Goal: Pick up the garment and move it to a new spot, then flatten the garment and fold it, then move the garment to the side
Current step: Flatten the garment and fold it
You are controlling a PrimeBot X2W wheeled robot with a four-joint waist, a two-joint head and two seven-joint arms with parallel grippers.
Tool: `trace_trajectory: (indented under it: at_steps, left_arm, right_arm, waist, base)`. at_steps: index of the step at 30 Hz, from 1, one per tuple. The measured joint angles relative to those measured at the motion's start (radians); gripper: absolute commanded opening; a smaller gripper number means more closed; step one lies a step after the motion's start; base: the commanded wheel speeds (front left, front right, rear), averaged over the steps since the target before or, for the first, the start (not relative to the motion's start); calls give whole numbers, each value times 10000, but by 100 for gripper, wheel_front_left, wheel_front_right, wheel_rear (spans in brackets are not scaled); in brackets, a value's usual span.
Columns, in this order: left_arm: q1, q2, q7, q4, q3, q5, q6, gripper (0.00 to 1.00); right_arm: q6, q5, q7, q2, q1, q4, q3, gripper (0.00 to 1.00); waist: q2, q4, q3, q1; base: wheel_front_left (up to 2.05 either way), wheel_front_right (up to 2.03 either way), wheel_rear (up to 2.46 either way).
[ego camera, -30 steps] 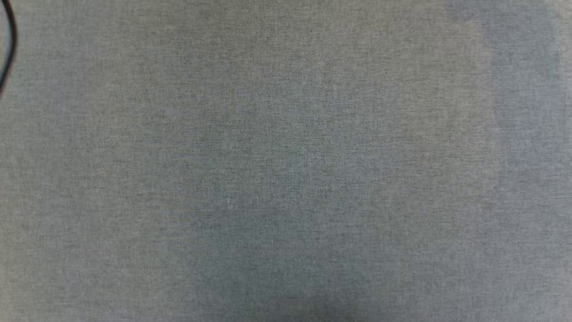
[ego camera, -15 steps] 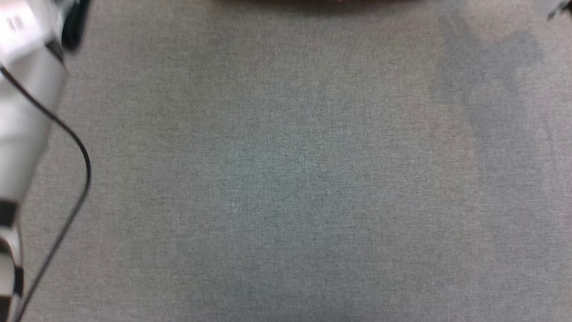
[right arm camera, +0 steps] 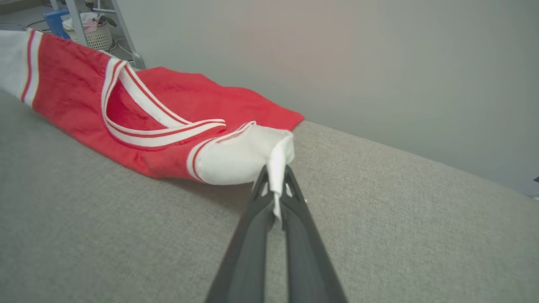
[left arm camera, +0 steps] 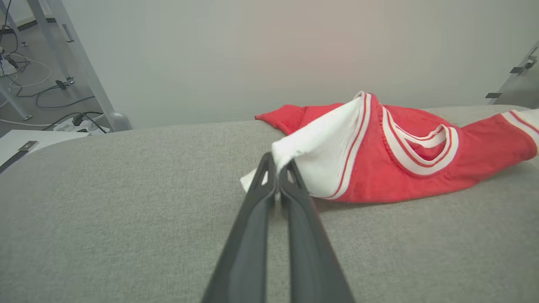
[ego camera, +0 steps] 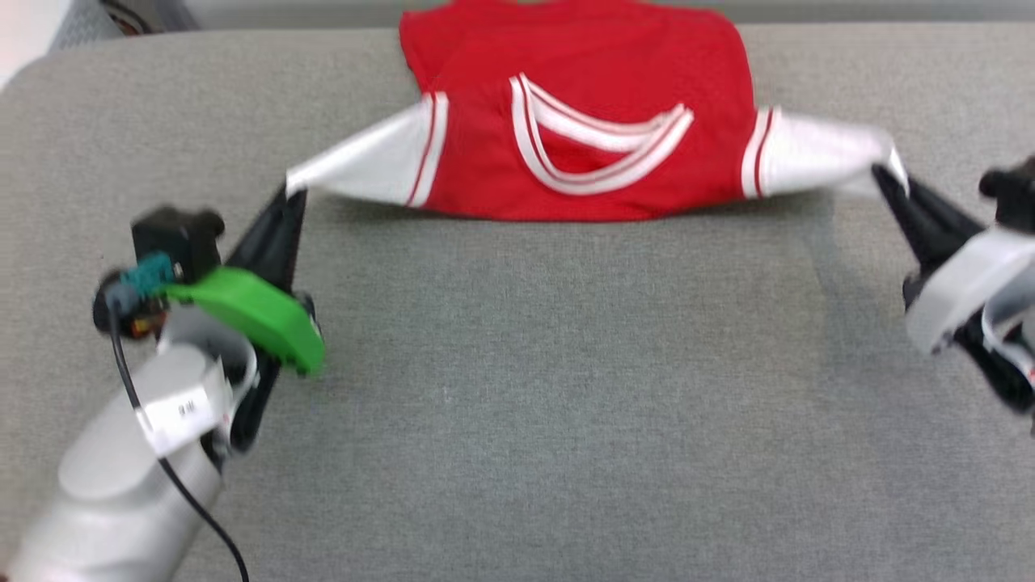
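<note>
I see a grey fabric surface [ego camera: 566,420] under even light, a plain pale wall [left arm camera: 252,50] at twelve o'clock, metal frame legs [left arm camera: 84,71] and loose cables [left arm camera: 50,106] on the floor at ten o'clock.

Pale grey left arm [ego camera: 105,485]: white label [ego camera: 184,408], black cable [ego camera: 194,505], green wrist cover [ego camera: 255,311], teal connector [ego camera: 145,273]. Pair, left pincer [ego camera: 287,194] and right pincer [ego camera: 883,174]: two long black tapered fingers [left arm camera: 248,248] each.

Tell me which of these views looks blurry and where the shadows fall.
Head view: smeared by motion, worst on the right gripper and the left gripper; a soft shadow lies along the near edge of the garment. Left wrist view: sharp, with a dark shadow beneath the garment. Right wrist view: sharp too, though the grey surface slopes across the picture.
</note>
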Motion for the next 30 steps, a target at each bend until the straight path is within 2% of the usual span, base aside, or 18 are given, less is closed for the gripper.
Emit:
trace_trajectory:
  at_steps: [14, 17, 18, 25, 30]
  left_arm:
    - [3909, -17, -2, -510, 782, -447, 416, 0]
    - [4581, -63, 0, -585, 982, -441, 558, 0]
    - [5345, -138, -2, -746, 1390, -447, 740, 0]
    - [6585, -316, -2, -907, 1732, -255, 961, 0]
    - [6991, -447, 0, -978, 1983, -100, 999, 0]
  right_arm:
    - [0, -17, 4, -362, 4382, -719, -1434, 0]
    - [0, -19, 4, -328, 5162, -773, -1916, 0]
    - [2, -21, 4, -245, 6014, -930, -2408, 0]
    - [2, -138, 280, -31, 7822, -1540, -3348, 0]
    - [2, -71, 1018, 109, 8806, -2211, -3827, 0]
  waist:
    - [0, 136, -1542, 0]
    - [0, 133, -1782, 0]
    - [0, 111, -2004, 0]
    - [0, 113, -2256, 0]
    - [0, 149, -2207, 0]
  base:
    - [0, 0, 0]
    - [0, 0, 0]
    - [0, 0, 0]
    - [0, 0, 0]
    - [0, 0, 0]
